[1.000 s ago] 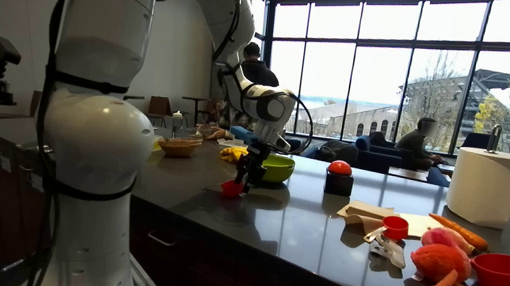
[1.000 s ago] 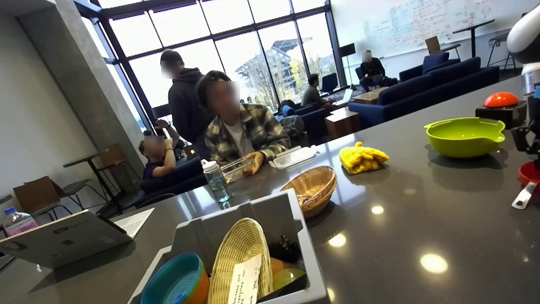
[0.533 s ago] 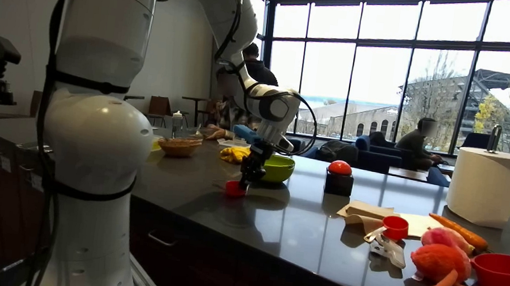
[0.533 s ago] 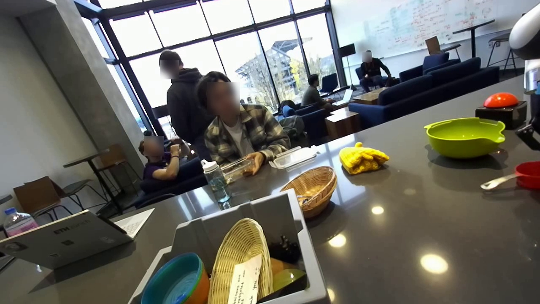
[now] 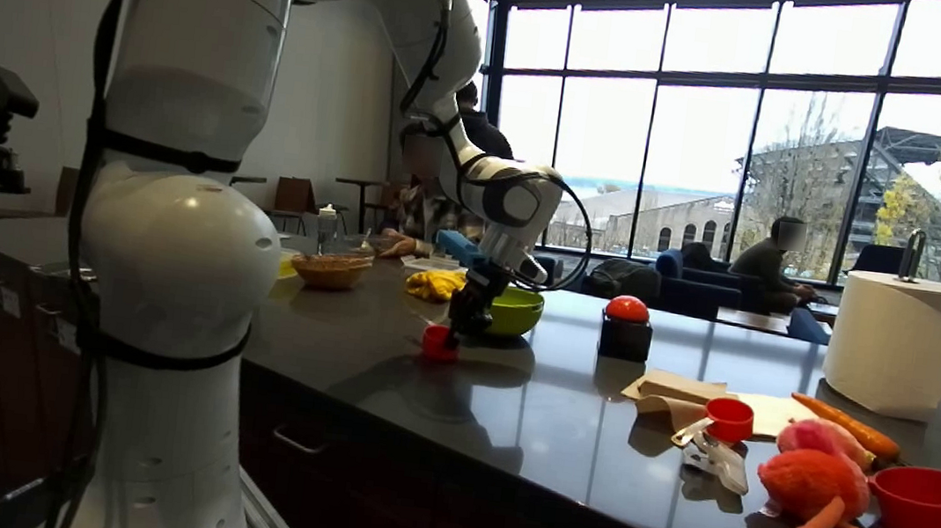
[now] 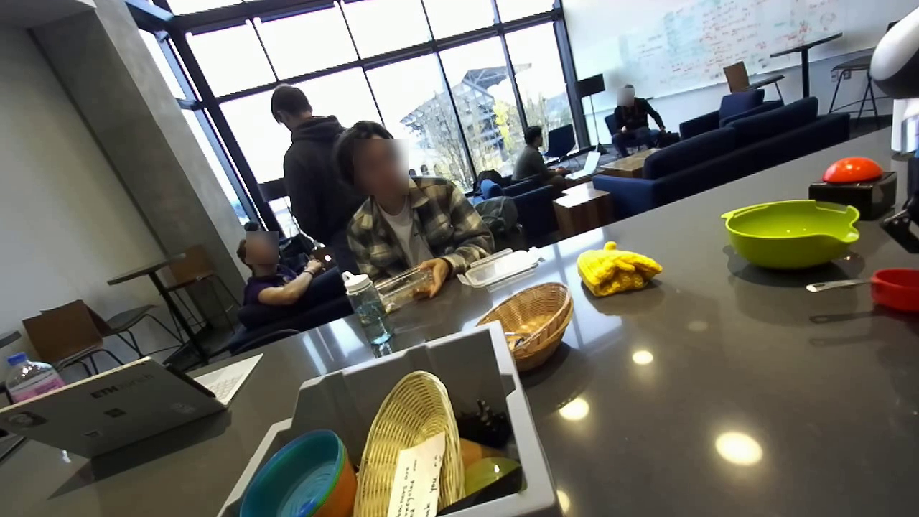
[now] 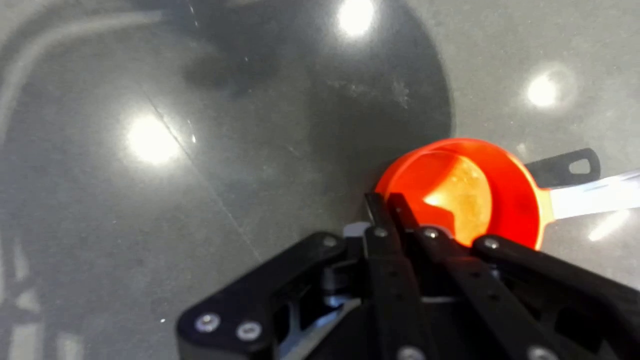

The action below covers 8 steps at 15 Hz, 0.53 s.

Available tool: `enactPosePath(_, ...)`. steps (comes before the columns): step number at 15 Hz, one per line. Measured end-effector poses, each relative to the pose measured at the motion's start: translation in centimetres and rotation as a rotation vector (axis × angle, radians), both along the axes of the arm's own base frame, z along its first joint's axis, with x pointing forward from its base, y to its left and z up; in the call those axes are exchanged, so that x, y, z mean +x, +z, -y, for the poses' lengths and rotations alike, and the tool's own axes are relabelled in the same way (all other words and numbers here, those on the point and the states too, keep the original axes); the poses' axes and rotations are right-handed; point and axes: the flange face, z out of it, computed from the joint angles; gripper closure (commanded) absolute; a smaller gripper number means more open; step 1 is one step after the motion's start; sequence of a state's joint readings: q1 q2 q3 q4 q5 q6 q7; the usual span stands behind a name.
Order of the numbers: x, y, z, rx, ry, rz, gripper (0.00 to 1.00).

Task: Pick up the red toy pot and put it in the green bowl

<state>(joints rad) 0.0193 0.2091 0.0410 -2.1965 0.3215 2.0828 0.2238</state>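
My gripper (image 7: pixel 386 198) is drawn together, its two fingers (image 7: pixel 375 209) pinching the wall of the red pot (image 7: pixel 465 192), whose mouth faces up. In the wrist view those fingers cover the pot's lower edge, and the end of its pale handle (image 7: pixel 595 198) is cut off. The pot is near the green bowl (image 6: pixel 786 244) but apart from it — on the camera's side of it in both exterior views. In an exterior view the bowl shows whole, while the pot's right side and nearly all of my gripper fall outside the frame. The handle stands clear of its dark shape on the counter (image 6: pixel 646 445); the gap under the pot's base I can't make out. In an exterior view, below my wrist (image 5: pixel 517 203), my gripper hides the bowl's left part. A yellow cloth (image 6: pixel 619 271) lies left of the bowl, a red button (image 6: pixel 852 171) right of it, in both exterior views.
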Motion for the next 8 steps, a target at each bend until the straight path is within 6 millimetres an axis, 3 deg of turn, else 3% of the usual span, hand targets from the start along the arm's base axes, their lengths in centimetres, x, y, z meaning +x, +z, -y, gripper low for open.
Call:
enactPosePath(4, 0.2, 1.2, -0.3, 0.0, 0.007, 0.025, 0.99)
enactPosePath(8, -0.4, 4.5, -0.5, -0.01, 0.023, 0.084, 0.99)
